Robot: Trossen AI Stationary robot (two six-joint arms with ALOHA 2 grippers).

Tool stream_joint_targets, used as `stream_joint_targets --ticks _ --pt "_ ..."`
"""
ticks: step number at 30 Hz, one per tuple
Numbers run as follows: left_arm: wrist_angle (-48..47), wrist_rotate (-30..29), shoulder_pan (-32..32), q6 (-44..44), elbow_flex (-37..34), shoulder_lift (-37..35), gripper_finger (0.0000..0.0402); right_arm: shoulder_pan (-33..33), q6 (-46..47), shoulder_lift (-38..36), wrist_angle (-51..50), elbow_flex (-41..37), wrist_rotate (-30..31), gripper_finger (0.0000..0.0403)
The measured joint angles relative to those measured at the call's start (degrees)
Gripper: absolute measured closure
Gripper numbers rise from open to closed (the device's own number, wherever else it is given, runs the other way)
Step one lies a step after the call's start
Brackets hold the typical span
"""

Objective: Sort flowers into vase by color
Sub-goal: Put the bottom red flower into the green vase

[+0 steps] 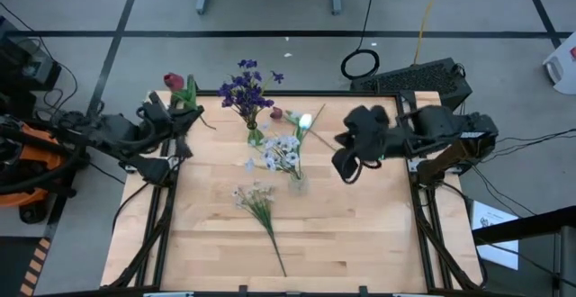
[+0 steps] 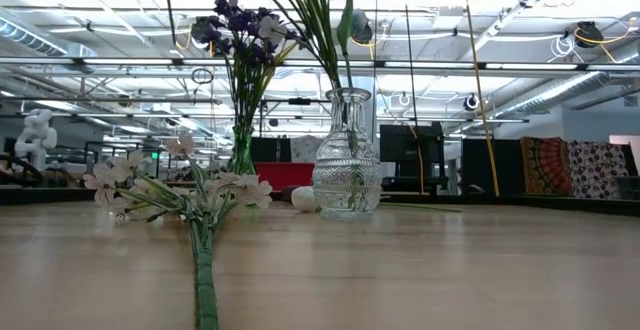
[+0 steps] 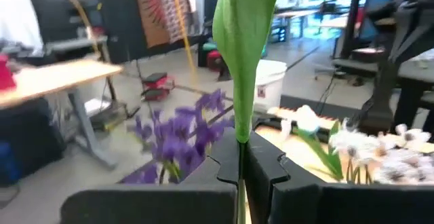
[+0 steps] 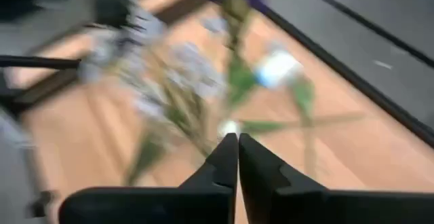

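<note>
Right now my left gripper [image 3: 241,173] has its fingers pressed on the stem of a dark red tulip [image 1: 175,82], the stem running straight up out of the pinch with a broad green leaf [image 3: 244,41] above it (the bud itself only shows from above, at the table's far left corner). From that hand, the vases lie out to the side toward the table's middle: nearest is the green vase of purple flowers [image 1: 245,90], and just past it the clear glass vase [image 2: 347,165] with the white-lilac sprays [image 1: 283,152]. I judge the coming move turns on swinging the upright stem across to whichever vase takes red, and the purple bunch stands first in the way. A white tulip [image 1: 305,121] and another red bud [image 1: 276,113] lie on the wood beyond the purple vase. One loose pale spray [image 1: 256,198] lies near the table's middle, its stem pointing toward the near edge. Farthest from my working hand, the right gripper [image 4: 237,157] hovers over the table's right side, fingertips closed together on nothing.
</note>
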Motion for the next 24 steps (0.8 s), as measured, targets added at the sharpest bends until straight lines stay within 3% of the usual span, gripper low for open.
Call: stream_joint_targets --ticks 4,9,14,19,24 --pt "0.5 -0.4 1.3 -5.8 -5.0 0.0 0.0397 2.9 10.6 0.3 -7.6 -3.9 3.6 0.04" --pt "9.4 4.3 4.4 -7.0 -13.2 -1.3 0.0397 4.8 14.3 -2.9 0.1 -18.0 -2.3 0.0402" --pt "23.7 15.1 9.9 -1.4 -21.4 -1.9 0.0397 5.9 18.1 -9.1 18.5 -37.6 -7.7 0.0402" --pt "26.5 21.3 18.1 0.4 -25.4 -2.0 0.0397 6.8 22.5 -15.2 41.2 -55.9 -9.0 0.0403" --pt "32.3 32.7 26.3 3.4 -26.9 -1.3 0.0398 6.8 25.0 -17.1 63.4 -69.2 -9.0 0.0403"
